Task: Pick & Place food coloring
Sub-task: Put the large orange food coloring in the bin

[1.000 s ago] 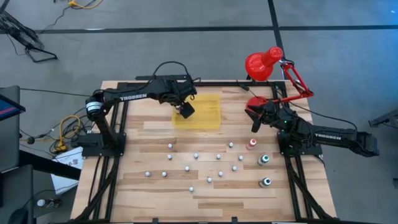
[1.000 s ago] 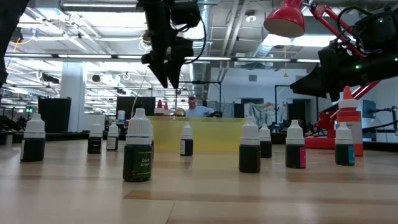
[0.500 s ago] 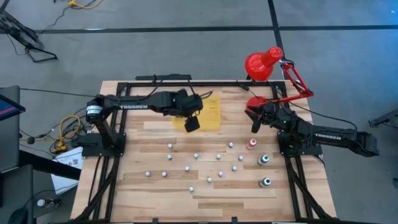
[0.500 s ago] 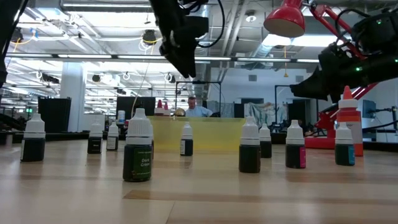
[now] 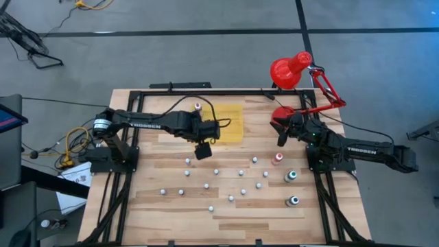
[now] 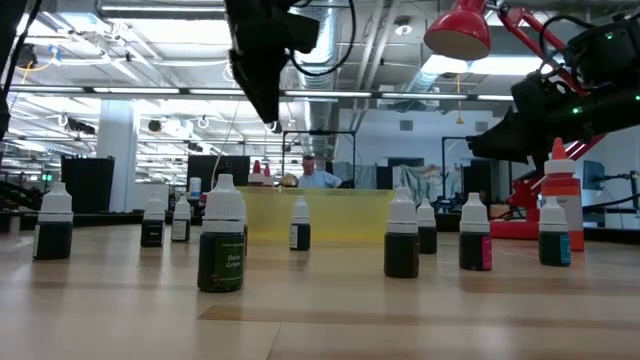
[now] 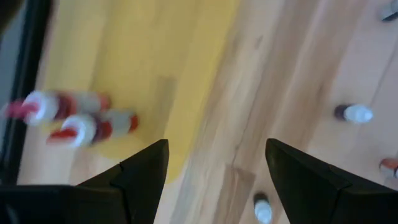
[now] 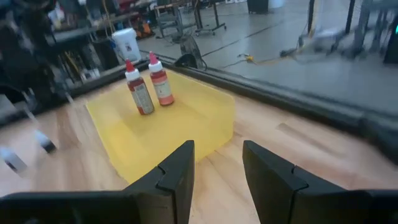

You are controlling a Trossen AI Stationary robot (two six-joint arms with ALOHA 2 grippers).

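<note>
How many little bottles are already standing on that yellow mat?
2: two red bottles side by side, upright on the yellow mat, near its far corner. The left arm may hide others from above.

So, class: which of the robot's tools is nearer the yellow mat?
Left. The left tool hangs just off the yellow mat, over bare wood; the right tool waits farther away beside the red lamp.

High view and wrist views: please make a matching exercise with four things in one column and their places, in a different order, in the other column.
Things:
1. left end effector
2. right end effector
3. two red bottles
4. red lamp

Places:
A. standing on the yellow mat
B. at the table's far edge, on the right arm's side
C. above bare wood, just off the mat
D. beside the lamp's base

Pairs: 1-C, 2-D, 3-A, 4-B
</note>
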